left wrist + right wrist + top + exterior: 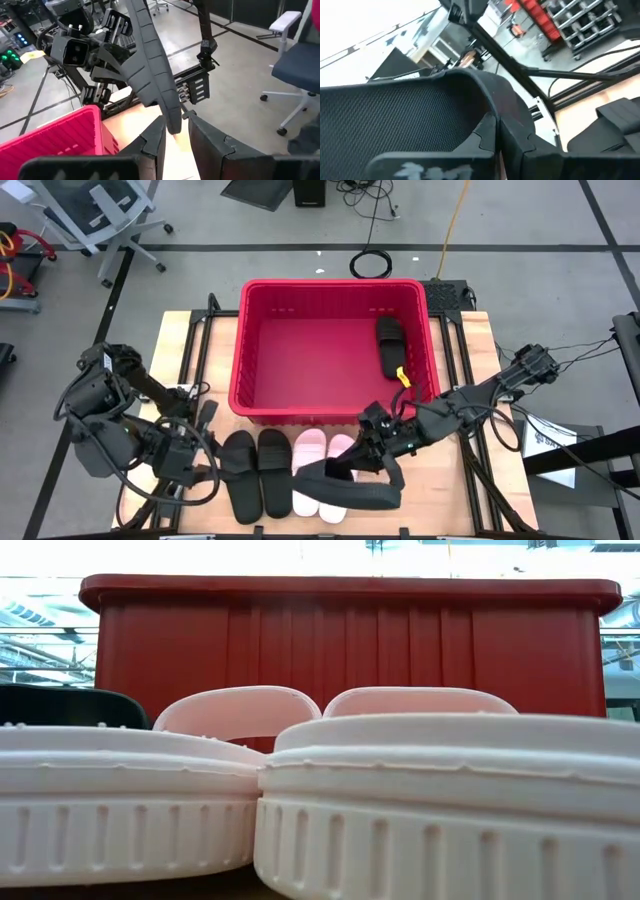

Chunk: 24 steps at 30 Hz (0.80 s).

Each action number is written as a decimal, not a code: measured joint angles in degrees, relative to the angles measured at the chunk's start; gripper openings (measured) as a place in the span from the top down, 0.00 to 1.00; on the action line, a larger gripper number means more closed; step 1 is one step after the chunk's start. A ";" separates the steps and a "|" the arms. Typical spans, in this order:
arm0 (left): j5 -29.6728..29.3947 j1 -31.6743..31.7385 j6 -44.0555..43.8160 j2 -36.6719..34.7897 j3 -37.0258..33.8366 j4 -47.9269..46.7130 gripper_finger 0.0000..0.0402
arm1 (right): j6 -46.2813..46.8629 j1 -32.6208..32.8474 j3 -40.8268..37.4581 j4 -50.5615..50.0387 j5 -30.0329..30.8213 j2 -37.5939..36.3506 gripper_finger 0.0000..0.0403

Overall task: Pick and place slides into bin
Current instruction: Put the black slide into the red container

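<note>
The red bin (335, 395) stands mid-table and holds one black slide (389, 345) along its right wall. Two black slides (257, 473) and two pale pink slides (322, 470) lie side by side on the table in front of it. The pink pair fills the low view (320, 800). My right gripper (385, 452) is shut on another black slide (350, 492) above the pink pair's right side. My left gripper (200, 452) is part open, high over the table's left. It is clear of the slides on the table. My right gripper pinches the black slide by a curved edge (506, 117) about midway along it; strap or sole rim, I cannot tell. The fingers (485, 137) come from the table's right, nearly level. The slide is lifted clear and tilted, one end low (172, 125) and the other high.
The bin's tall near wall (340, 650) rises right behind the slides on the table. Bare wood (450, 480) lies to the right of the pink pair. Cables and the frame rails run along both table sides. An office chair (100, 215) stands beyond the far left corner.
</note>
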 joint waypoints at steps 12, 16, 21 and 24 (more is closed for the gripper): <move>-1.56 0.00 10.76 0.00 0.00 0.01 0.78 | 1.52 -4.45 0.00 13.83 -3.16 0.00 1.00; -8.23 0.00 18.52 0.00 0.00 -0.86 0.72 | -0.12 -5.59 0.00 20.14 -3.06 0.00 1.00; -22.33 0.06 32.12 0.23 0.00 -1.13 0.55 | -3.95 -7.47 0.07 24.86 -2.59 -0.04 1.00; -31.22 0.33 41.23 0.96 0.00 -1.77 0.46 | -6.46 -8.31 0.05 28.46 -0.24 0.00 1.00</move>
